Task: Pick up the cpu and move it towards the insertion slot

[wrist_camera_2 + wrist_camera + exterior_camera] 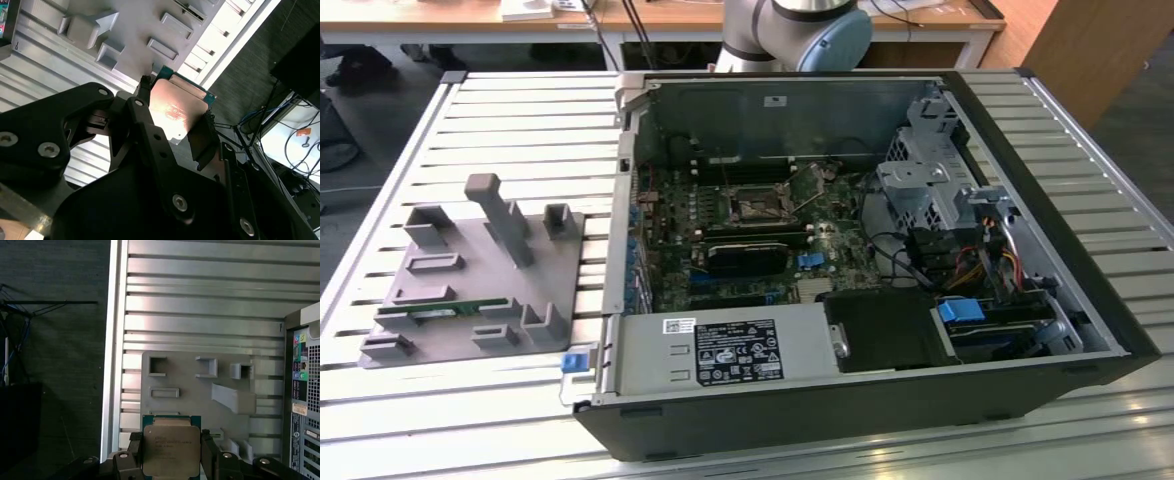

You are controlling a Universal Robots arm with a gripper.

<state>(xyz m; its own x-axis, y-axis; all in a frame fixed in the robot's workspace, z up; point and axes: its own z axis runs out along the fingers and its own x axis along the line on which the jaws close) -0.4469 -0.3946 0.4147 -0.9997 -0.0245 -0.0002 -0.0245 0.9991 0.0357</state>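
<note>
Fingers [208, 454] wide apart on the cpu [171, 450], 1 black finger against each of 2 opposite sides. Silvery lid faces the camera in the first wrist view, thin green rim showing along the far edge. Gripper [171, 447] grips it by the sides only; lid clear between the fingers.

Second wrist view: same hold from another angle. The cpu [175, 107] sits flat between the fingers [200, 141], lid catching a warm glare, green rim and 1 corner standing out past the fingertips. Gripper [175, 110] linkage fills the foreground.

In both wrist views the cpu is seen in front of the grey fixture [195, 390], over the fixture's near edge. Held well above it. The fixture lies on the slatted bench [200, 305], close to the bench edge that borders the dark floor [55, 365]. Computer case [305, 390] stands beside the fixture's other side.

Exterior view: case [1067, 290] lies open on the bench [520, 120], motherboard up. Insertion slot [758, 206] sits toward the far half of the board, dark square in a shiny frame. Fixture [467, 290] at the exterior view's left of the case, with a green memory stick [447, 313] lying in it. Arm [794, 30] rises at the bench's far edge.
</note>
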